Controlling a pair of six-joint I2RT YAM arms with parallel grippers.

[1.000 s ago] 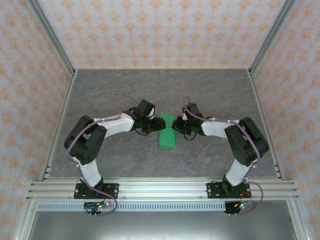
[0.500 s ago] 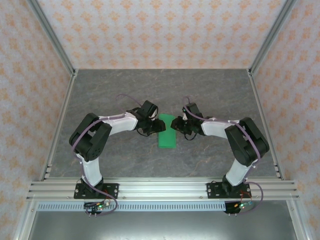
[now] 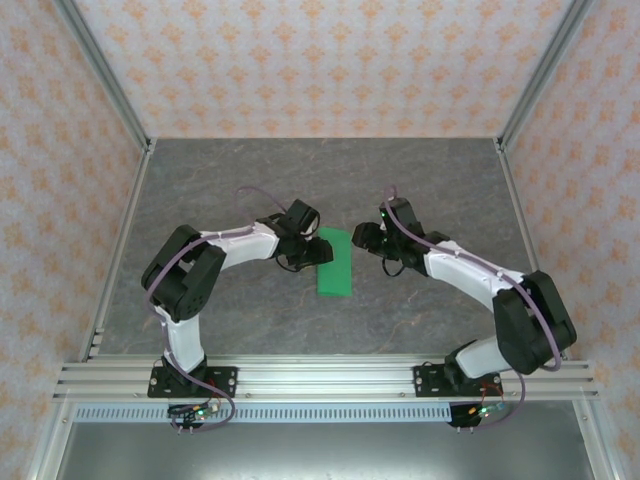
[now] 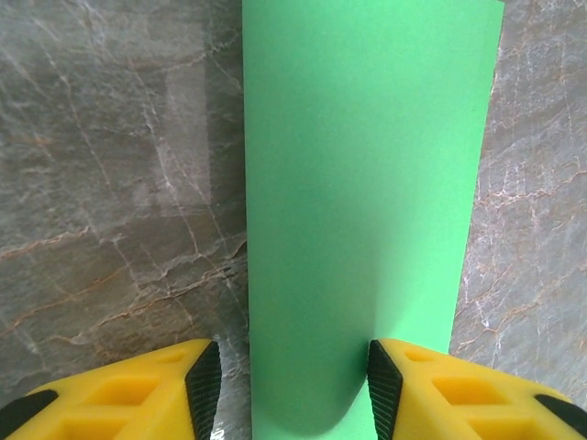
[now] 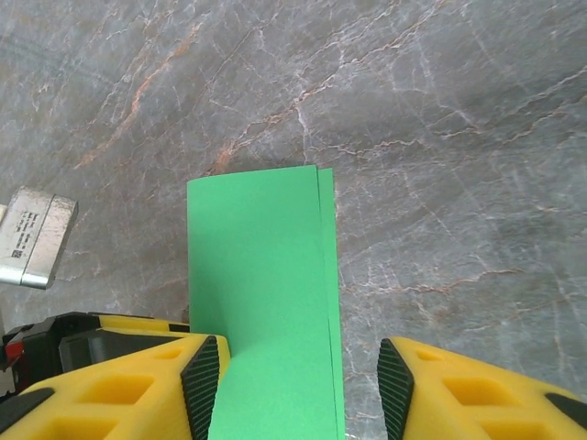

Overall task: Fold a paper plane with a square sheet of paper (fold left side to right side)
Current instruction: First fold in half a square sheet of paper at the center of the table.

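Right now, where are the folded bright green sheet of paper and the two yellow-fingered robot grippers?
bright green folded paper sheet (image 3: 335, 263), top external view, its middle.
left gripper (image 4: 293, 390), left wrist view, midway between its yellow fingertips.
right gripper (image 5: 299, 378), right wrist view, midway between its yellow fingertips.

Right gripper (image 3: 366, 238): was closed at right edge of bright green folded paper sheet (image 3: 335, 268), jaws now parted, drawn back rightward, just clear of sheet. Right arm elbow swung outward toward right wall. Left gripper (image 3: 316, 250): shifted right, from beside sheet's left edge to over upper left corner.
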